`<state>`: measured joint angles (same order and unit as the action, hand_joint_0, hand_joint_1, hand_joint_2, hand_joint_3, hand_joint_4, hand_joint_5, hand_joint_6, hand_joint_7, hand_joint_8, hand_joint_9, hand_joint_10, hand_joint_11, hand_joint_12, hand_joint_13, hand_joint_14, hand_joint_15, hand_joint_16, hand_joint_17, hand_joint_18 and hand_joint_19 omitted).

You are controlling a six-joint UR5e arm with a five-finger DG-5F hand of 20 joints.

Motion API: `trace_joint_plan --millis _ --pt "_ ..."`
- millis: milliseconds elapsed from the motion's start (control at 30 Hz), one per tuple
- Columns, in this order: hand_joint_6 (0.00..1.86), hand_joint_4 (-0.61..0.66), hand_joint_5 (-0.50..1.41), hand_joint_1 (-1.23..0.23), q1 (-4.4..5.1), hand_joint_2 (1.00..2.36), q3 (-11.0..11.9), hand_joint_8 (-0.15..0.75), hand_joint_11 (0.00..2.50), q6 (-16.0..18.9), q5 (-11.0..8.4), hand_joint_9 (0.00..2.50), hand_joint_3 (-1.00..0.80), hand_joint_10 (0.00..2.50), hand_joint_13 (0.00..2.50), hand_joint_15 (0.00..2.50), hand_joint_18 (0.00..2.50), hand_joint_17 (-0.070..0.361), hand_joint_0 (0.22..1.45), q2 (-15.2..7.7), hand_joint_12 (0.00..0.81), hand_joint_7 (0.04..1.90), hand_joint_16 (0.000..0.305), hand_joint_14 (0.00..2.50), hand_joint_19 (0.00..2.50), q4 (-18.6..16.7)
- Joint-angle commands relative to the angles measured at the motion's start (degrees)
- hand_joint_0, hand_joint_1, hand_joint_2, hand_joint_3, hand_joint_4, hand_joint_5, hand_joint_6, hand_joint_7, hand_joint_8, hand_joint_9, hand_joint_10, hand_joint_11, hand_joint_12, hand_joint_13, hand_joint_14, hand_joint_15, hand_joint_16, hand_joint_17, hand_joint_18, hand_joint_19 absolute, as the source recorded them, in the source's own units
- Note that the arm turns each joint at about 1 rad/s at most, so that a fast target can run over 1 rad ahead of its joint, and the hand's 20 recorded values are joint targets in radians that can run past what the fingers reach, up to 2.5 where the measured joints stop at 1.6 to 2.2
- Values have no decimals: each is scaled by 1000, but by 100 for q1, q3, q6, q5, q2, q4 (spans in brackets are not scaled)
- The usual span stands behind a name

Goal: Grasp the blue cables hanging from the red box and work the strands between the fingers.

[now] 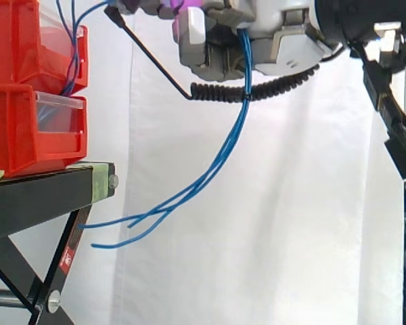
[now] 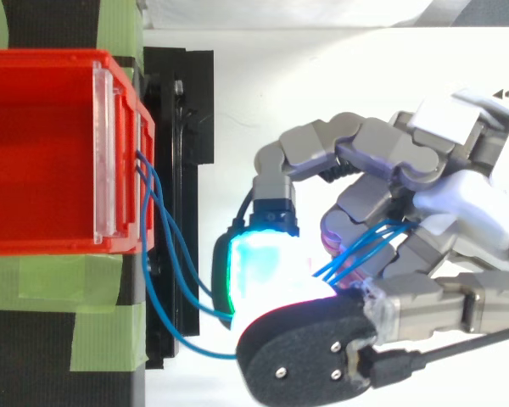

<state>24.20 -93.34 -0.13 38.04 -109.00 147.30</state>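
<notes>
hand [image 2: 458,191] raised level with red box [image 2: 42,61], apart from it | fingers curled round blue cables [image 1: 229,145], strands seemingly threaded between them | cables leave box, loose ends dangling near black stand [image 1: 40,196]

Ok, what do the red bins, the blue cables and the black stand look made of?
Red bins: glossy moulded plastic, judging by the even sheen; clear front panels. Blue cables: smooth, flexible sheath, probably plastic-insulated wire, since they hang in soft curves. Black stand: likely painted metal, with bolted struts.
</notes>
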Motion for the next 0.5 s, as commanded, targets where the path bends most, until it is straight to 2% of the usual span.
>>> trace_joint_plan --millis 0,133,233,300,333,367,467 --pt "1410 285 45 -570 14 1017 -158 508 2500 -5 -112 1749 139 2500 1850 1780 2296 146 843 -7 556 1355 195 2500 713 -280" --pt "1408 283 45 -570 14 1017 -150 508 2500 -14 -121 1749 147 2500 1850 1780 2296 146 841 2 556 1357 195 2500 713 -193" --pt "1408 283 45 -571 23 1018 -150 508 2500 -189 -121 1749 135 2500 1850 1780 2296 146 843 2 556 1359 195 2500 713 -34" --pt "1407 283 45 -571 32 1017 -150 508 2500 -541 -104 1749 139 2500 1850 1780 2296 146 842 2 556 1360 195 2500 713 62" --pt "1407 283 45 -571 6 1017 -150 508 2500 -831 -95 1749 139 2500 1850 1780 2296 146 842 2 556 1358 195 2500 713 71" --pt "1407 283 45 -571 6 1017 -150 508 2500 -831 -95 1749 138 2500 1850 1780 2296 146 842 2 556 1359 195 2500 713 71" --pt "1409 282 44 -571 -12 1017 -53 508 2500 -1376 -33 1749 138 2500 1850 1780 2296 146 842 11 556 1359 195 2500 713 106"
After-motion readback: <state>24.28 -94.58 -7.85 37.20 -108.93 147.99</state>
